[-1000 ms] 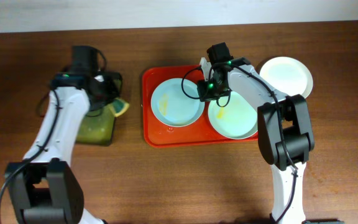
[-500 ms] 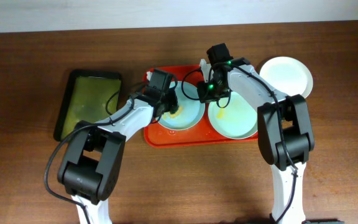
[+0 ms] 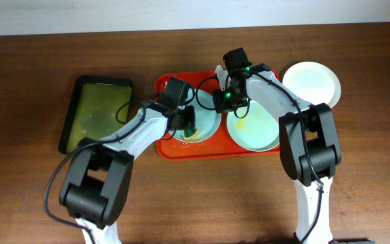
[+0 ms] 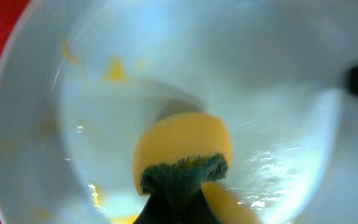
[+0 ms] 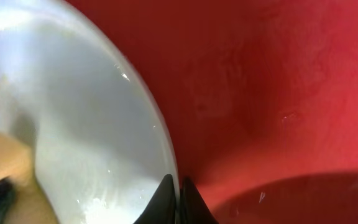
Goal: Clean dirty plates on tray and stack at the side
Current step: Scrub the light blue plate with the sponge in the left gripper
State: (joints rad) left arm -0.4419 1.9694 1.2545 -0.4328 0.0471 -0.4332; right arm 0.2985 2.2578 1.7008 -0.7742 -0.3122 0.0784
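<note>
Two mint-green plates sit in the red tray (image 3: 164, 149). The left plate (image 3: 207, 122) has yellow smears (image 4: 114, 68). My left gripper (image 3: 189, 126) is shut on a yellow and green sponge (image 4: 182, 155) and presses it onto this plate (image 4: 278, 81). My right gripper (image 3: 221, 100) is shut on the same plate's right rim (image 5: 166, 152), with the red tray (image 5: 272, 93) beside it. The right plate (image 3: 256, 132) has a small yellow smear. A cream-white plate (image 3: 313, 83) lies on the table right of the tray.
A smaller dark tray with a greenish inside (image 3: 97, 112) lies left of the red tray. The wooden table (image 3: 202, 196) stretches in front, and a pale wall edge runs along the back.
A second ago my left gripper was over the dark tray. It has swung right with the sponge onto the left plate and shifted further toward the plate's lower right. The right gripper has held still.
</note>
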